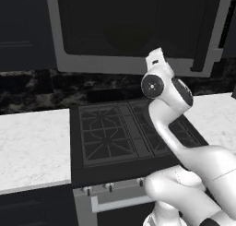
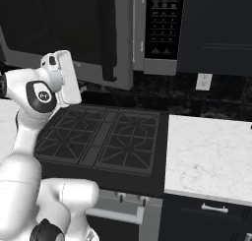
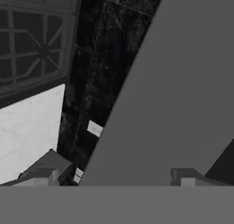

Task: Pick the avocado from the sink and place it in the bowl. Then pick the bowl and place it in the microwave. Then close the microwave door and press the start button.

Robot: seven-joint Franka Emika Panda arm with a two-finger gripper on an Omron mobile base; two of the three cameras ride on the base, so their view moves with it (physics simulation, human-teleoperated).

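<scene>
Gripper (image 3: pixel 114 176) jaws stand spread wide in the hand view, one dark tip at each side of the bottom, with nothing between them; it is released and grasps nothing. Directly ahead of the tips rises a broad, plain grey slanted surface, the underside edge of the microwave door (image 3: pixel 183 81), very near the fingers; whether a finger touches it I cannot tell. To the side of the gripper in that view lie the black marbled backsplash (image 3: pixel 98 67), a small white wall outlet (image 3: pixel 94 128), the dark stove grates (image 3: pixel 32 40) and a patch of white marble counter (image 3: pixel 27 131).

From the left base view the arm's hand is raised up under the microwave door (image 1: pixel 133 26), a wide grey-framed panel with a dark window, which hangs above and beyond the stove (image 1: pixel 120 133). The door's dark vertical bar handle (image 1: pixel 207 31) is off to the gripper's right.

In the right base view the door (image 2: pixel 64 23) swings out, dark and wide, above the wrist, and the microwave (image 2: pixel 162 28) body with its black button panel (image 2: pixel 162 21) sits further right of the gripper. White counter (image 2: pixel 206 156) lies to the right of the stove, well below the hand.
</scene>
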